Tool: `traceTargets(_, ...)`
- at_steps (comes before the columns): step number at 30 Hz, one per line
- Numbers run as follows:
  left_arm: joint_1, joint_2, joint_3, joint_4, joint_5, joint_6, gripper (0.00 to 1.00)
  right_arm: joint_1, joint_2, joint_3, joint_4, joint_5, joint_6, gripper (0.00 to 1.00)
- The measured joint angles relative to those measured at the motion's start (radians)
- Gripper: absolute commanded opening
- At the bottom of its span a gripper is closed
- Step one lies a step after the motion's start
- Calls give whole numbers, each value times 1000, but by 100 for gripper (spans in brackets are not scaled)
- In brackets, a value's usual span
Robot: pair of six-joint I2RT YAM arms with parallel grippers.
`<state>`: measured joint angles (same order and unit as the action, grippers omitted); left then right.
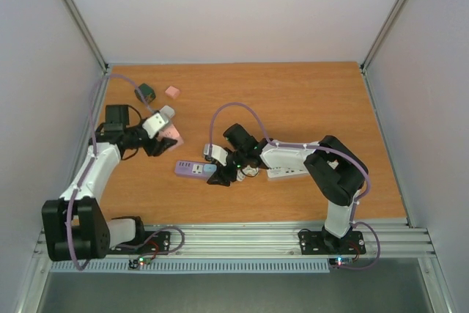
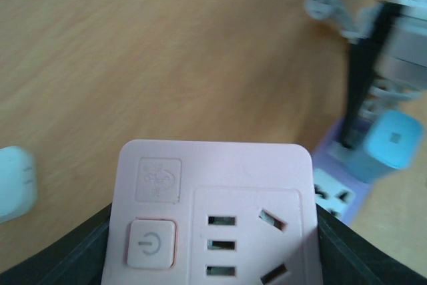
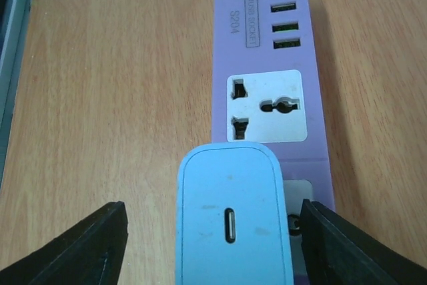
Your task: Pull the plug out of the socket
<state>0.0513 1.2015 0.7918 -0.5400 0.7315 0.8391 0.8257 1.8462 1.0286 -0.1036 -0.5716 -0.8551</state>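
Right gripper (image 3: pixel 213 217) is down low over the purple socket strip (image 3: pixel 267 51) with its jaws spread wide. The blue plug (image 3: pixel 230 211) stands right between its fingers with a clear gap on either side, so nothing is gripped and the hand is released. That's the placing you'd want for a pull: fingers bracketing the plug's two flat sides, ready to pinch. The plug sits upright on the strip and looks seated, not yet out, and the free outlet and USB ports lie just beyond the fingertips. The right arm (image 1: pixel 308 155) reaches low across the table (image 1: pixel 308 100), wrist tipped so its camera looks along the strip.

Over on the other side, the left gripper (image 2: pixel 213 228) has a pink socket block (image 2: pixel 213 165) wedged between its fingers, dark pads against both edges, which reads as a grasp. The purple strip lies ahead and to that hand's right, apart from it, so nothing pins it down. The left arm (image 1: pixel 95 170) stretches forward, wrist turned toward its partner. My call: close on the plug, then pull straight up
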Motion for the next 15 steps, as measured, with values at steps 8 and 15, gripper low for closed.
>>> traceTargets(8, 217, 226, 177, 61, 48, -167, 35, -3, -10, 19, -29, 31, 42, 96)
traceTargets(15, 333, 421, 309, 63, 93, -269, 35, -3, -19, 50, -57, 45, 69, 99)
